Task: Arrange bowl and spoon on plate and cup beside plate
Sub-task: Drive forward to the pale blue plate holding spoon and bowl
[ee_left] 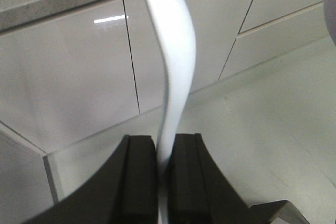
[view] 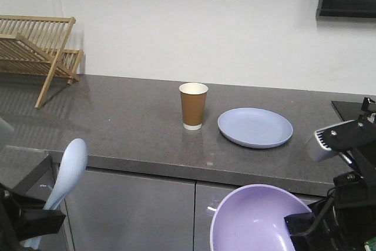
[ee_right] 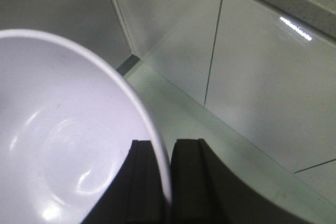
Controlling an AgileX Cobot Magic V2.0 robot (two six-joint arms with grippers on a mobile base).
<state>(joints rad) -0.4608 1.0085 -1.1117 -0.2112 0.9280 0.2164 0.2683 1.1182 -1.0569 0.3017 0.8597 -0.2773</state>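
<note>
Grey speckled countertop [view: 135, 127], white wall [view: 176, 22], wooden rack [view: 38, 51]

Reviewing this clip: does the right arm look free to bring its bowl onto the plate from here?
Probably yes. The right claw is shut on the bowl rim, above and in front of the counter edge. The plate lies bare, with the cup standing apart to its left, so nothing visible blocks the way.
</note>
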